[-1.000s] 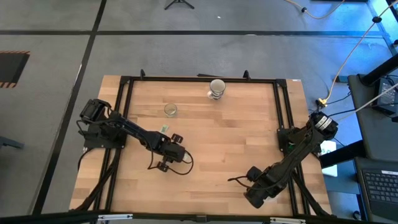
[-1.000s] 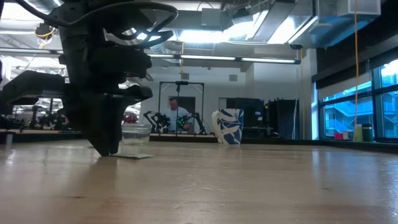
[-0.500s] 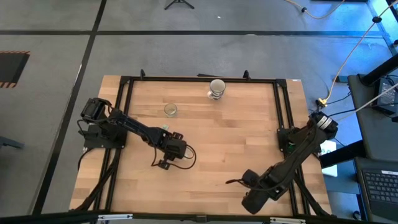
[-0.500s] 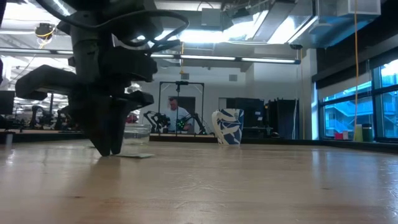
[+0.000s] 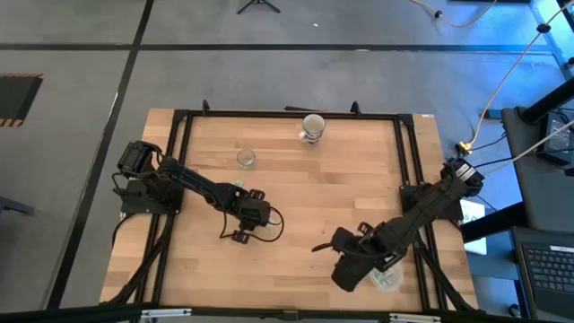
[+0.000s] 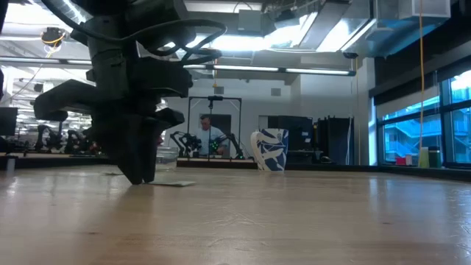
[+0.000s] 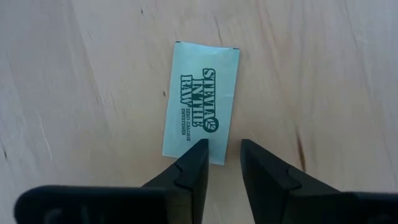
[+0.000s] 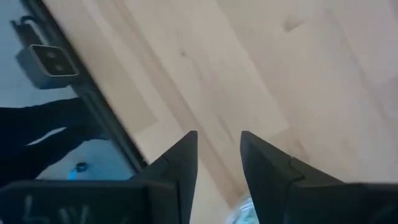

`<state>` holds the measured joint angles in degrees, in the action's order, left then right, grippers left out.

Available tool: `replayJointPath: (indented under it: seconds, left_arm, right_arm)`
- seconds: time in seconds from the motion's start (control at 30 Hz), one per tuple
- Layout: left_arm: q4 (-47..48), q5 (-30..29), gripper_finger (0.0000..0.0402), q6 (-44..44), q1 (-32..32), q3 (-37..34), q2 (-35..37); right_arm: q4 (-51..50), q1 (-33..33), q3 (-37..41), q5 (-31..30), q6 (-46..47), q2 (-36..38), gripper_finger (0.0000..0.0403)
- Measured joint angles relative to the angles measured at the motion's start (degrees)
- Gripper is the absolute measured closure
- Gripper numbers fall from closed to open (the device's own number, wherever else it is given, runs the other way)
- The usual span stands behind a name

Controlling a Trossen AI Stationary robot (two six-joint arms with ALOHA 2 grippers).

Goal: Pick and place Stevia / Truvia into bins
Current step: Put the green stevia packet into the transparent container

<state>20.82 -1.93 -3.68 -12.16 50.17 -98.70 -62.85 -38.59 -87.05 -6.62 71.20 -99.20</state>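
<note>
One pale green paper Stevia sachet [image 7: 199, 99] lies flat on the wooden table [image 5: 341, 179], just ahead of the left gripper [image 7: 222, 155], whose fingers are slightly parted, grasping nothing. The right gripper [image 8: 217, 149] is likewise parted and empty.

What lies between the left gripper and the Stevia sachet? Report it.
Nothing. In the left wrist view the left gripper stands slightly open at the sachet's near edge, one fingertip overlapping it; only bare wooden table lies around.
</note>
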Motion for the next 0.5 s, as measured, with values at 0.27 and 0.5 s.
replayJointPath:
  seconds: [0.27, 0.5]
  left_arm:
    - [-0.7, -0.8, 0.0317, 0.0, -0.1, 0.0, 0.0]
    - [-1.0, -0.4, 0.0343, -0.1, -0.1, 0.0, 0.0]
  right_arm:
    - [-2.3, 2.7, 0.0, -2.7, -4.7, 0.0, 0.0278]
    - [1.3, 8.2, 0.1, -8.7, -10.3, -0.1, 0.0278]
